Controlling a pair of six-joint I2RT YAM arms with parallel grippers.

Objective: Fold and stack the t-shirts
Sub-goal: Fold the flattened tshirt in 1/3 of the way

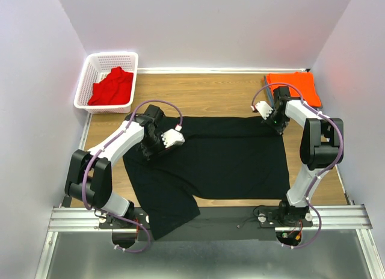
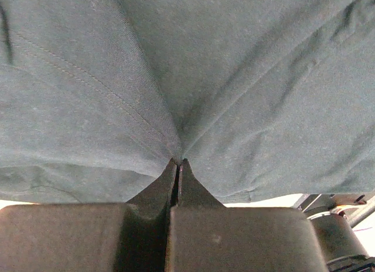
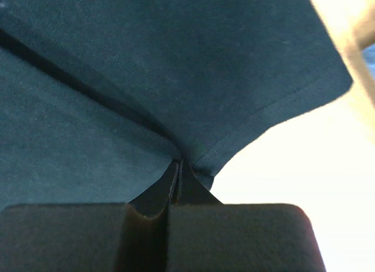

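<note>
Across the left half of the wooden table, the left arm reaches forward from its base with the elbow raised and the wrist bent down over the left edge of the black t-shirt. The right arm rises from its base, and its forearm folds forward and down to the shirt's far right corner.

The black t-shirt lies spread over the table centre, and its near left part hangs over the near edge. An orange t-shirt lies folded at the far right corner, just beyond the right gripper. A red t-shirt lies crumpled inside a white mesh basket at the far left corner, well apart from both arms.

The left gripper has its jaws pressed together, pinching a pleat of black cloth; creases radiate from the tips. In the right wrist view, the right gripper has its jaws pressed together on the shirt's hemmed edge.
</note>
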